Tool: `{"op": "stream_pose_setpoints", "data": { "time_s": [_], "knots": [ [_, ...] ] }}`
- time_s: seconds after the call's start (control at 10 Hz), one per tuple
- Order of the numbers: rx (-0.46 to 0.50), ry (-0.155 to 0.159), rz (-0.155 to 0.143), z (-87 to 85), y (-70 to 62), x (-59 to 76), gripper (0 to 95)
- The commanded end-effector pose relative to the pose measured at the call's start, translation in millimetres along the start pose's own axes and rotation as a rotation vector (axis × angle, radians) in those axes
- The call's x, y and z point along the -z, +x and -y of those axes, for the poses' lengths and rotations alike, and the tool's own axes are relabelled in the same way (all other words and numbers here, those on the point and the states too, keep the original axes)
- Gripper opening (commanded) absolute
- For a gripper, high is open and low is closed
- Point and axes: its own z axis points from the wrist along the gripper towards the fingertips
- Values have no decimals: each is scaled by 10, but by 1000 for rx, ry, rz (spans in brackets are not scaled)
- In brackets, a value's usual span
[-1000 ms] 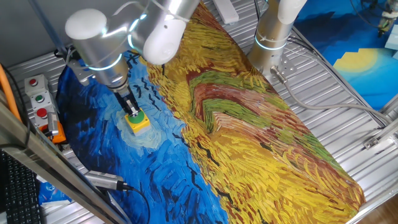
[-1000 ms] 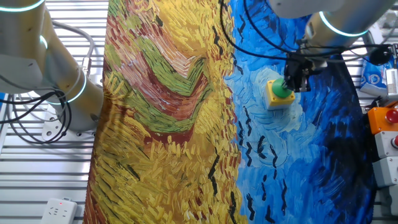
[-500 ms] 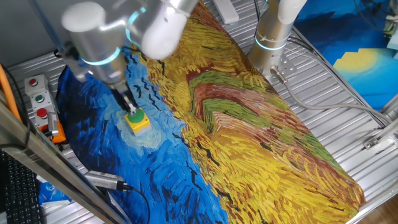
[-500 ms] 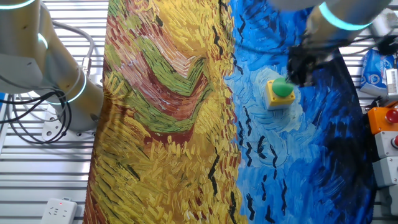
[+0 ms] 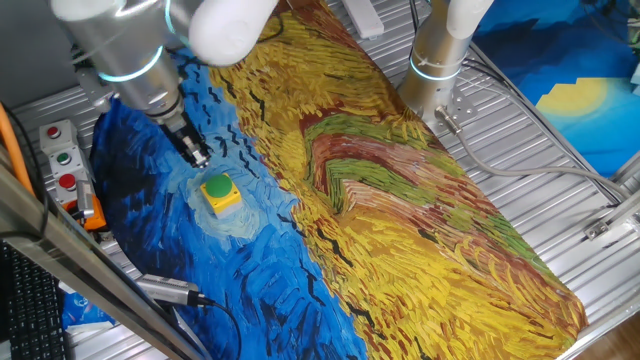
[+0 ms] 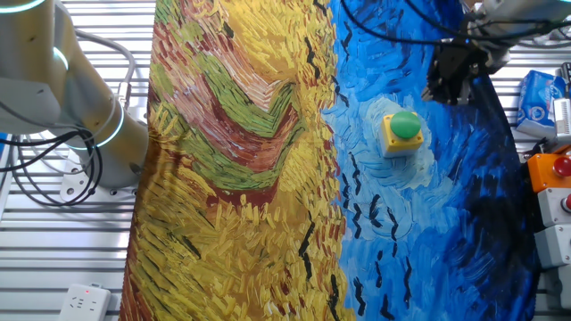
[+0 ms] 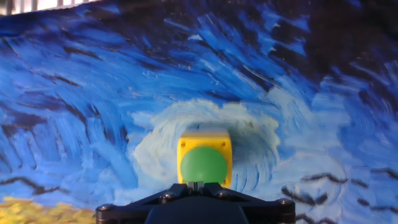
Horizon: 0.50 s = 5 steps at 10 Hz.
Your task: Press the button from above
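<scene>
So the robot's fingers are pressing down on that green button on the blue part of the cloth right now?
Not quite. The gripper hangs clear of the green button, not touching it, as both fixed views show. The button does sit on the blue part of the cloth.

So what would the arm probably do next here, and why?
Probably keep lifting away and stop: the gripper hangs clear above and beside the green button, no longer touching it as it was a second ago, so the press looks done.

Robotics lab, slatted alu bench [image 5: 560, 150], two robot arms [image 5: 445, 45], grey ctrl box [image 5: 62, 160], loose cables [image 5: 500, 160]
</scene>
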Motion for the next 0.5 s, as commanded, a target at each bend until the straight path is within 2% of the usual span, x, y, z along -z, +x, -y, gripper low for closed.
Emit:
{"op": "stream_pose_setpoints", "data": {
  "time_s": [0.1,0.5],
  "knots": [
    [3,3,12,2,18,-36,0],
    [7,4,10,23,7,-91,0]
  ]
}}
